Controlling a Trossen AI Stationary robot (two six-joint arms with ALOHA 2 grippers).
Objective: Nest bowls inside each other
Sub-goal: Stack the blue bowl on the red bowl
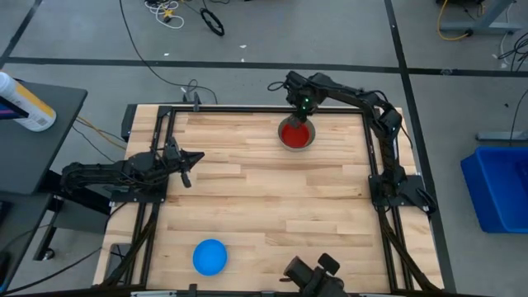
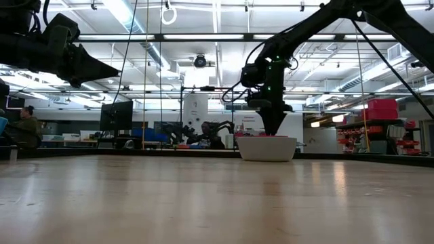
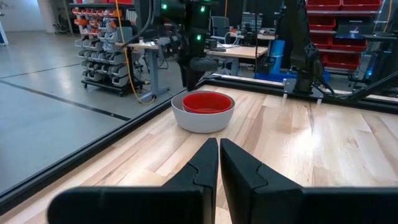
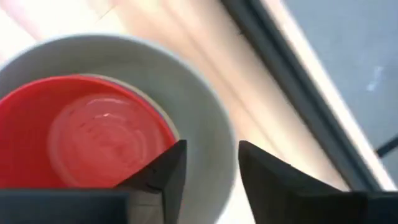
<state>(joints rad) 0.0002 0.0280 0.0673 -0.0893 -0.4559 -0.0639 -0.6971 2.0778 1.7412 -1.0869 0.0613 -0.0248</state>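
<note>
A red bowl (image 1: pixel 295 133) sits nested inside a grey bowl (image 1: pixel 308 142) on the table near its far edge, right of centre. My right gripper (image 4: pixel 211 155) points down over the pair and is open. One finger is over the grey bowl's inside beside the red bowl (image 4: pixel 87 137), the other outside the grey rim (image 4: pixel 217 130). A light blue bowl (image 1: pixel 210 256) lies alone near the front edge, left of centre. My left gripper (image 3: pixel 219 146) waits shut at the table's left side, pointing level toward the nested bowls (image 3: pixel 203 111). My right gripper straddles the far part of the grey bowl's rim (image 4: pixel 214 124) from above, fingers pointing down. I cannot tell whether either finger touches the rim. Both bowls rest on the table.
A black frame rail (image 1: pixel 272 108) runs just behind the nested bowls and around the table. A dark camera mount (image 1: pixel 313 274) stands at the front edge. Bare wood lies between the nested bowls and the light blue bowl.
</note>
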